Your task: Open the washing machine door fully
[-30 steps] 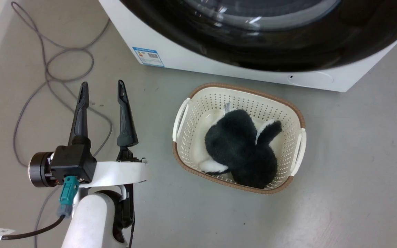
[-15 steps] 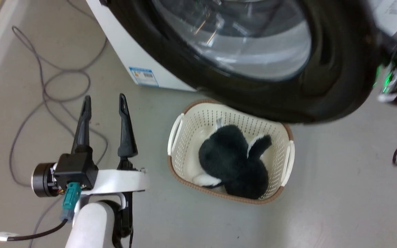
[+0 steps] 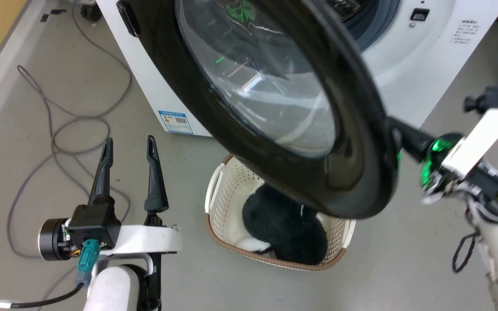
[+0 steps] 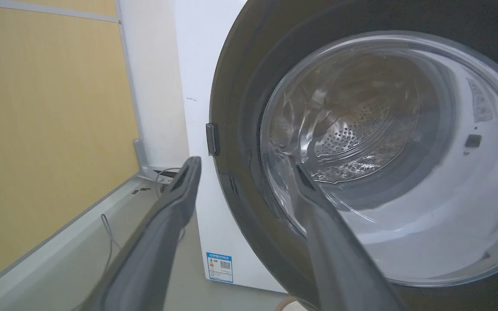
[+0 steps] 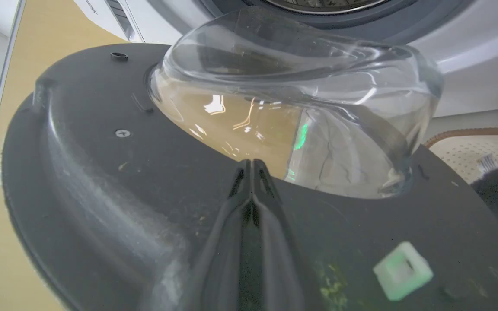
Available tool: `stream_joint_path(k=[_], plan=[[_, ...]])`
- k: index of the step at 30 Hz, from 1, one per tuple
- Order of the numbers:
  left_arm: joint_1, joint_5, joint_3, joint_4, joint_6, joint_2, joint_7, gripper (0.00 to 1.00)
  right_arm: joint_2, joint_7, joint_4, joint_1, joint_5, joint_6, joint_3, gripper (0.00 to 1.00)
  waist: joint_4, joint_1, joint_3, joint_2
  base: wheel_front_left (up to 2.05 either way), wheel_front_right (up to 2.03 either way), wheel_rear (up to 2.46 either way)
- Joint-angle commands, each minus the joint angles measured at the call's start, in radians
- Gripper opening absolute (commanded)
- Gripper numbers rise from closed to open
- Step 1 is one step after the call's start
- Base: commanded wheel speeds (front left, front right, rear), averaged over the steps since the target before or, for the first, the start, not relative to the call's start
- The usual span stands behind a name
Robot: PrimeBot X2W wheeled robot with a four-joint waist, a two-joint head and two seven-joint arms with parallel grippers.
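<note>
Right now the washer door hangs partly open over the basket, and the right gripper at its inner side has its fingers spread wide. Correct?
No, the right gripper has its fingers shut together, not spread, as the right wrist view shows. The rest holds.

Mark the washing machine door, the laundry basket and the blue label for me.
washing machine door [image 3: 257, 82]: head view, on its clear glass centre.
laundry basket [image 3: 228, 193]: head view, on its perforated left wall.
blue label [image 3: 175, 122]: head view, middle of the sticker.

Grey floor [image 3: 404, 268] — washing machine [image 3: 404, 73], basket [image 3: 227, 190], cable [image 3: 130, 82].
</note>
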Motion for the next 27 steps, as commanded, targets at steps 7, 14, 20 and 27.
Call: stream_joint_path(k=[7,14,20,27], plan=[[0.035,0.008,0.007,0.013,-0.010,0.001,-0.005,1.00,0.053,0.023,-0.100,0.114,0.020,0.001,0.038,0.00,0.000,0.0002,-0.036,0.0000,0.00,0.00,0.00],[0.066,0.012,0.014,0.033,-0.021,0.001,-0.005,1.00,0.098,0.042,-0.181,0.215,0.025,0.001,0.083,0.00,-0.002,0.0002,-0.082,0.0000,0.00,0.00,0.00],[0.089,0.016,0.027,0.042,-0.031,0.001,-0.005,1.00,0.130,0.058,-0.228,0.298,0.031,0.001,0.116,0.00,-0.004,0.0002,-0.110,0.0000,0.00,0.00,0.00],[0.118,0.025,0.039,0.058,-0.039,0.001,-0.005,1.00,0.184,0.062,-0.226,0.388,0.027,0.001,0.174,0.00,-0.007,0.0002,-0.159,0.0000,0.00,0.00,0.00]])
